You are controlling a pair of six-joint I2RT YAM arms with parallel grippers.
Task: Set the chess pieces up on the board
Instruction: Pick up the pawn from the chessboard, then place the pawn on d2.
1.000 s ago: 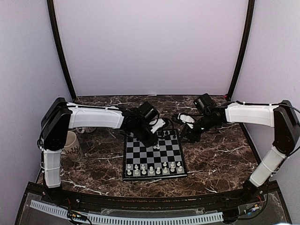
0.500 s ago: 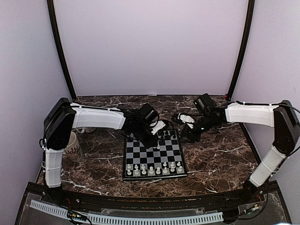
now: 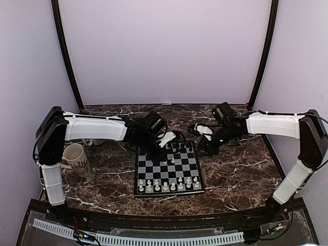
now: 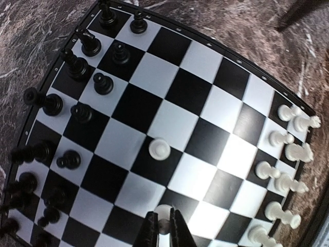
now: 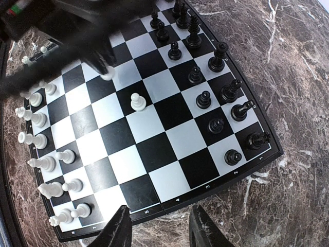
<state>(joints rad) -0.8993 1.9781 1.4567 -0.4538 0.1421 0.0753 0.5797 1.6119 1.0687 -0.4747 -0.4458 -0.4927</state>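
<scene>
The board (image 3: 169,193) lies in the middle of the table. Black chess pieces (image 4: 77,67) fill its far rows and white ones (image 4: 288,149) its near rows. My left gripper (image 4: 164,225) reaches down over the board's middle and is shut on a white pawn (image 4: 164,217); the same pawn (image 5: 108,73) shows under the dark fingers in the right wrist view. A second white pawn (image 4: 159,149) stands alone one square away. My right gripper (image 5: 159,211) hangs open and empty above the board's right edge (image 5: 205,190).
A patterned mug (image 3: 76,159) stands at the table's left, beside the left arm. Dark marble table (image 3: 241,174) surrounds the board. Black frame posts rise at the back corners.
The left jaws have closed onto the white pawn, and the left arm's shoulder end has swung leftward. The right arm has not moved.
</scene>
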